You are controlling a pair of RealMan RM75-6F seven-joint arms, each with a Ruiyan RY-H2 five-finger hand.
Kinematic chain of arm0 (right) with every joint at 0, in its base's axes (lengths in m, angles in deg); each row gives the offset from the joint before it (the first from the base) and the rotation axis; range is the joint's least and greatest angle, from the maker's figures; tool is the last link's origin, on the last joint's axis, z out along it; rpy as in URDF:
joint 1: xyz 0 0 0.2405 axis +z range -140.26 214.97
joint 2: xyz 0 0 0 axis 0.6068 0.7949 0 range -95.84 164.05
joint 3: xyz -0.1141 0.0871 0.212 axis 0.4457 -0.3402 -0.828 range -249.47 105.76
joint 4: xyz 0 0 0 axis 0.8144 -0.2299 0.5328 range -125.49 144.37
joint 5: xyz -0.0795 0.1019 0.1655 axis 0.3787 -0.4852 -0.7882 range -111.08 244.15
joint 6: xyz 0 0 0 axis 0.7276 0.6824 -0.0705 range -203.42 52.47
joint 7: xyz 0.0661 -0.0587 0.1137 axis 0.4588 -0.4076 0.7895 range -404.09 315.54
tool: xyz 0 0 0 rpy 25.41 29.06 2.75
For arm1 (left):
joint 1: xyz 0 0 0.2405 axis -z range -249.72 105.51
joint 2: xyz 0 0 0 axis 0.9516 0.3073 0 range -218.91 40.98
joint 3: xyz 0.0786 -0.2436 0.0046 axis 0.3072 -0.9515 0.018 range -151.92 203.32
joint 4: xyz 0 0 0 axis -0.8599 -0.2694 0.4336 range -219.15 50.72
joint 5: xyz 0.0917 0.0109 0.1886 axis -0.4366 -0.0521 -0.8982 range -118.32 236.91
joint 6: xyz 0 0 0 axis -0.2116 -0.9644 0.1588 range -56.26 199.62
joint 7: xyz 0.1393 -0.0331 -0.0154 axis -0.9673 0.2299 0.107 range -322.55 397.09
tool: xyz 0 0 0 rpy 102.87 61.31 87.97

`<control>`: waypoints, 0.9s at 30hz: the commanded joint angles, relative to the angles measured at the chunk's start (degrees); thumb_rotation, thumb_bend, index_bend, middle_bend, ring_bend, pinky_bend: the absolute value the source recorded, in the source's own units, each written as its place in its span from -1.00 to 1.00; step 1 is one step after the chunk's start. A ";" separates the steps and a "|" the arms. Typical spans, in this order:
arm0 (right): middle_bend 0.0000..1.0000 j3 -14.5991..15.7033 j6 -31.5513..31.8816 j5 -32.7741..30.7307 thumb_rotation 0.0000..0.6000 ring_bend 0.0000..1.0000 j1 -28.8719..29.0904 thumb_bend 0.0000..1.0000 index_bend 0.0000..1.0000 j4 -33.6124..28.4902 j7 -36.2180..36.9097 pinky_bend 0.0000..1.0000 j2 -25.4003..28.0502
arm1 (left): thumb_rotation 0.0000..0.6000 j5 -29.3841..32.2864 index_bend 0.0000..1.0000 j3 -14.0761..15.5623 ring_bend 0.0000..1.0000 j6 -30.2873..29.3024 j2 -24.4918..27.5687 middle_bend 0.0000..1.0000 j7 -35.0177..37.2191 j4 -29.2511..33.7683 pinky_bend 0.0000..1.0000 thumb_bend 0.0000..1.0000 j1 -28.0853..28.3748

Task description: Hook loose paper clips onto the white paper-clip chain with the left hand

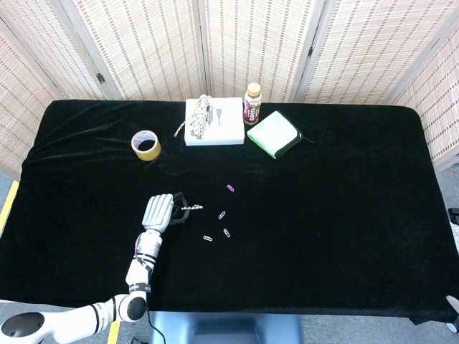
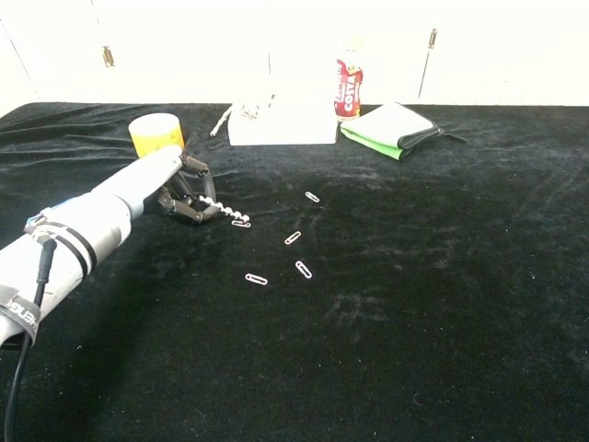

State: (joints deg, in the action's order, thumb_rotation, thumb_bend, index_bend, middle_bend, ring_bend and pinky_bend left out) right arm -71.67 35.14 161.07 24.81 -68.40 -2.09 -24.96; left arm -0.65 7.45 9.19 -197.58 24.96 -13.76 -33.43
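Observation:
My left hand (image 1: 162, 211) (image 2: 175, 189) is low over the black table, left of centre, fingers curled around one end of the short white paper-clip chain (image 1: 191, 208) (image 2: 230, 215). The chain sticks out to the right of the fingers and its free end lies on the cloth. Several loose paper clips lie to the right of it: one (image 1: 230, 188) (image 2: 312, 196) farthest back, one (image 1: 221, 214) (image 2: 293, 238) in the middle, one (image 1: 226, 233) (image 2: 303, 269) nearer, and one (image 1: 207, 237) (image 2: 256, 278) nearest the chain's side. My right hand does not show in either view.
A roll of yellow tape (image 1: 145, 145) (image 2: 155, 133) stands behind my left hand. At the back middle are a white box (image 1: 214, 122) (image 2: 281, 124) with rope on it, a small bottle (image 1: 252, 104) (image 2: 348, 89) and a green-edged pouch (image 1: 274, 133) (image 2: 394, 128).

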 commanded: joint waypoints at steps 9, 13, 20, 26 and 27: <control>-1.00 -0.01 -1.01 -0.21 1.00 -1.00 -0.04 -0.98 -1.00 -0.77 -0.92 -1.00 0.10 | 1.00 -0.34 0.72 -0.05 1.00 1.74 -0.39 1.00 1.86 -2.06 1.00 0.00 0.76; -1.00 -0.14 -0.83 -0.41 1.00 -1.00 -0.32 -0.98 -1.00 -1.06 -1.19 -1.00 0.04 | 1.00 -0.70 0.72 -0.01 1.00 1.81 -0.26 1.00 2.47 -1.97 1.00 0.00 0.79; -1.00 -0.14 0.37 0.40 1.00 -1.00 -0.75 -0.98 -1.00 -0.21 -0.28 -1.00 -0.15 | 1.00 -2.38 0.72 0.25 1.00 -1.59 0.75 1.00 1.64 2.14 1.00 0.00 -0.16; -1.00 -0.18 2.67 0.90 1.00 -1.00 -1.78 -0.98 -1.00 1.25 1.31 -1.00 -0.72 | 1.00 -3.86 0.72 1.53 1.00 -3.39 0.31 1.00 0.35 5.08 1.00 0.00 -0.61; -1.00 -0.16 2.92 0.98 1.00 -1.00 -1.90 -0.98 -1.00 1.45 1.46 -1.00 -0.81 | 1.00 -3.94 0.72 1.60 1.00 -3.48 0.19 1.00 0.24 5.13 1.00 0.00 -0.60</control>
State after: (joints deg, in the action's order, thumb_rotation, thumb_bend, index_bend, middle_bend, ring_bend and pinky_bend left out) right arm -71.85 37.80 161.91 23.11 -67.19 -0.84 -25.62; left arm -4.49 8.96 5.83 -197.26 25.32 -8.73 -33.99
